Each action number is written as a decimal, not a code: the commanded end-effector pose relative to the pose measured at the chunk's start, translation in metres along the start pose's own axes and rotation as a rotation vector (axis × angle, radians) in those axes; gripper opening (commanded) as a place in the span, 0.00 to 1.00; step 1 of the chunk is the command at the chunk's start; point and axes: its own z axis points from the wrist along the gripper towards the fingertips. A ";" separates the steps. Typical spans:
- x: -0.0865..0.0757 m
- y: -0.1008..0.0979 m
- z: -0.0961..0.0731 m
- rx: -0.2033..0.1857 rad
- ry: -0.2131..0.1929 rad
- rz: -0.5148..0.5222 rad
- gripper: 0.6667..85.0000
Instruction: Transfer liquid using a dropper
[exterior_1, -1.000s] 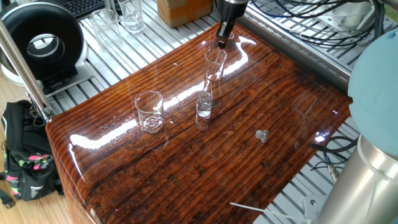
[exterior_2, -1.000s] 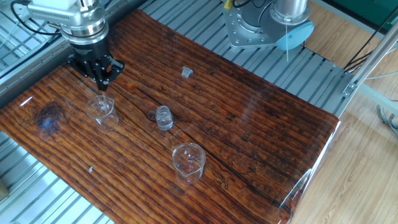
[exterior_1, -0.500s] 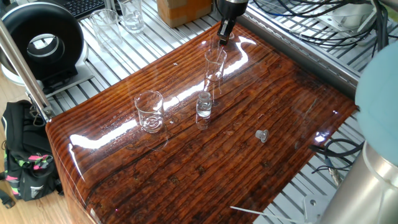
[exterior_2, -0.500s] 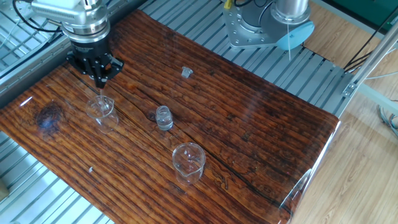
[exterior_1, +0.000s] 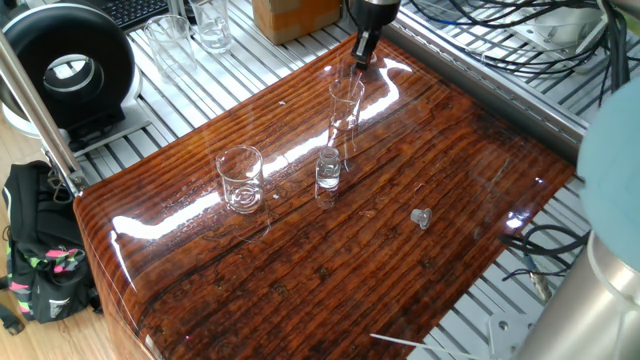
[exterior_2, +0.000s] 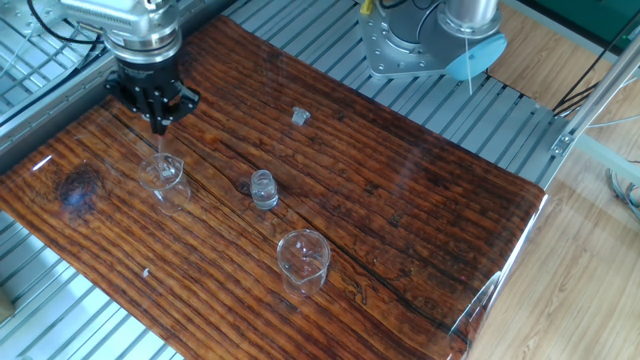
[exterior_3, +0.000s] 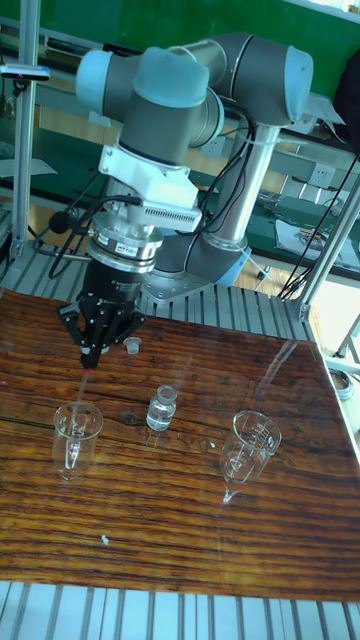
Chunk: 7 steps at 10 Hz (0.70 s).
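A glossy wood-grain counter (exterior_2: 400, 190) sits on a slatted metal frame. The pincer (exterior_3: 90, 366) hangs above the tall glass cylinder (exterior_3: 76, 437), closed on the dropper (exterior_2: 160, 150), whose thin clear tube points down into the cylinder's mouth. Near it stands a small vial (exterior_2: 263, 189) holding clear liquid (exterior_1: 328, 181). A beaker (exterior_2: 302, 262) stands further along, its contents unclear.

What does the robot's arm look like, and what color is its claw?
The arm is made of fat silver-grey tubes with light blue caps on the joints. Black cables run along it. The gripper is black under a silver ring, with thin black jaws and a white box above it.
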 end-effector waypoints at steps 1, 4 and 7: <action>0.000 0.010 -0.012 -0.009 -0.030 0.005 0.02; -0.003 0.016 -0.019 -0.004 -0.045 0.003 0.02; -0.006 0.009 -0.016 0.009 -0.061 -0.013 0.02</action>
